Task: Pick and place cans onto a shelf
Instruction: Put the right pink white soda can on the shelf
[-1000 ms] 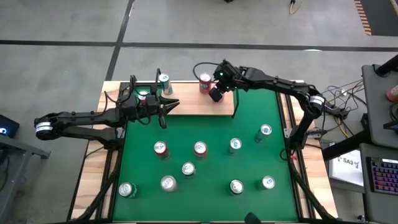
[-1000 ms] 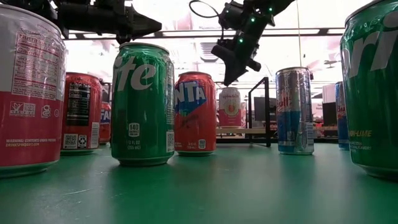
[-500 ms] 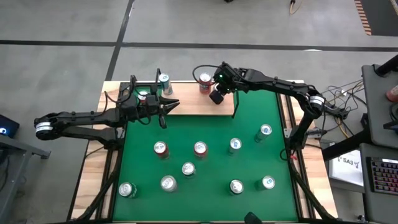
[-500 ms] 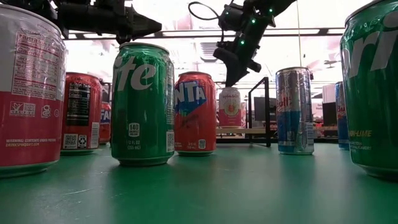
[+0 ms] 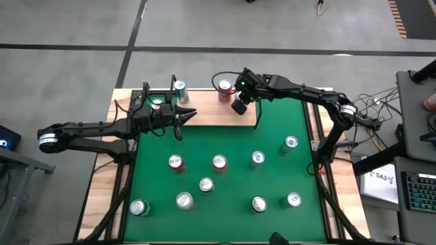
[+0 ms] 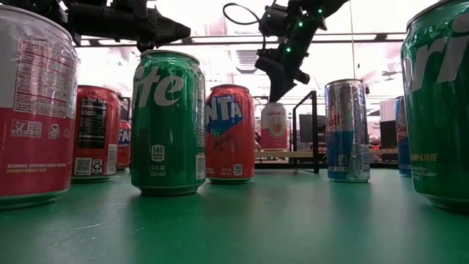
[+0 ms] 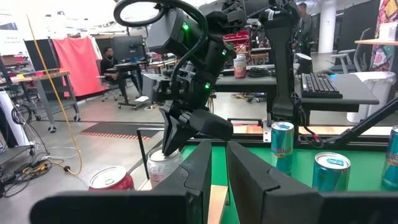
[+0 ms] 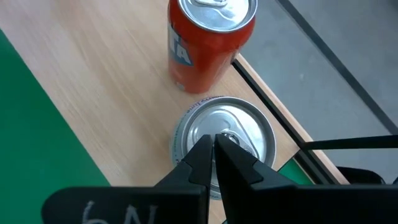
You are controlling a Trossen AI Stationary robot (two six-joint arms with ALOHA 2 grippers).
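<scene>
The right end effector (image 8: 213, 146) (closed, holding nothing) hovers directly above a can (image 8: 225, 144) standing on the shelf (image 8: 106, 93).

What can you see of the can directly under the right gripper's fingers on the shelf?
The can is pale pink and white with a silver pull-tab top, upright on the light-wood shelf, close to a red can but apart from it. The right gripper has its fingers shut, tips at the lid; contact is unclear.

The green-topped table (image 5: 225, 190) carries ten upright cans (image 5: 219, 162) and the shelf (image 5: 211, 114) holding more.
</scene>
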